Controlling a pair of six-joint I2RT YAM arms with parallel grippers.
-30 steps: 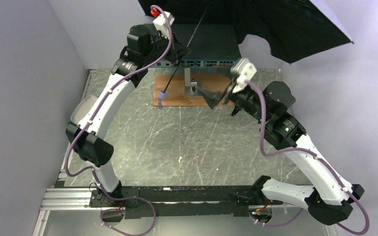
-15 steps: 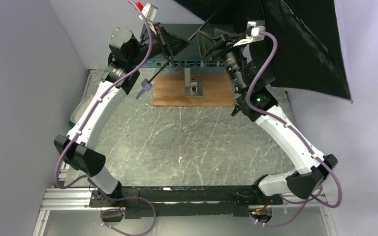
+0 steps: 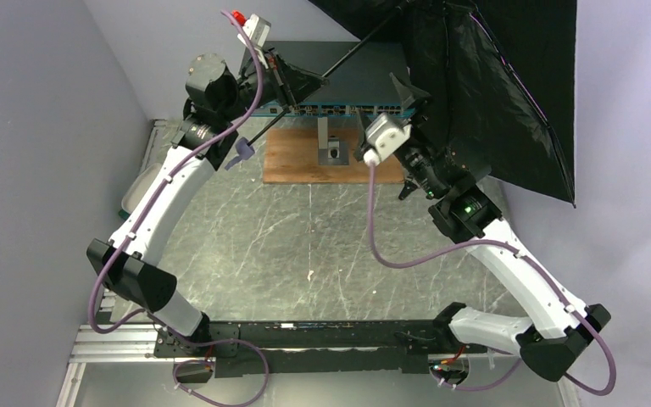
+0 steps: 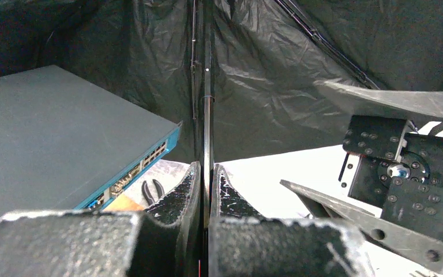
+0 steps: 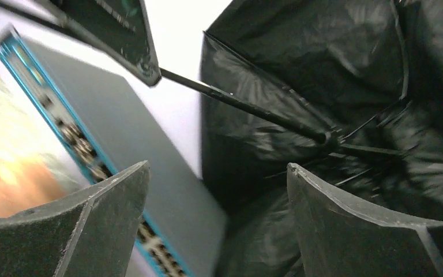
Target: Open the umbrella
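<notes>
Umbrella position: the umbrella (image 3: 509, 85) is held in the air over the far end of the tabletop (image 3: 305, 237). Its canopy (image 3: 475, 51) is at the upper right with the black lining towards the arms.
Long axis: the shaft (image 3: 358, 49) slopes from the lavender handle (image 3: 240, 154), low beside the left arm, up and to the right into the canopy.
Left hand: the left hand (image 4: 206, 170) is clamped on the shaft, with both fingers (image 4: 187, 184) pressed to it. The grip sits between handle and canopy, above the network switch (image 3: 364, 80).
Right hand: the right hand (image 5: 218, 167) is spread wide and grips nothing. It hovers just beside the canopy edge.
Runner bearing: in the right wrist view the runner (image 5: 326, 138), where the ribs meet the shaft, lies ahead of the right hand and off to one side, apart from both fingers.
Nearer arm: the right arm is nearer the runner. The left hand is further down the same shaft.
Stage, judged: the canopy looks only partly open. Whether it is latched cannot be told.
Next move, judged: any push must run along the shaft, away from the left hand.
Also present: a wooden board (image 3: 297, 161).
</notes>
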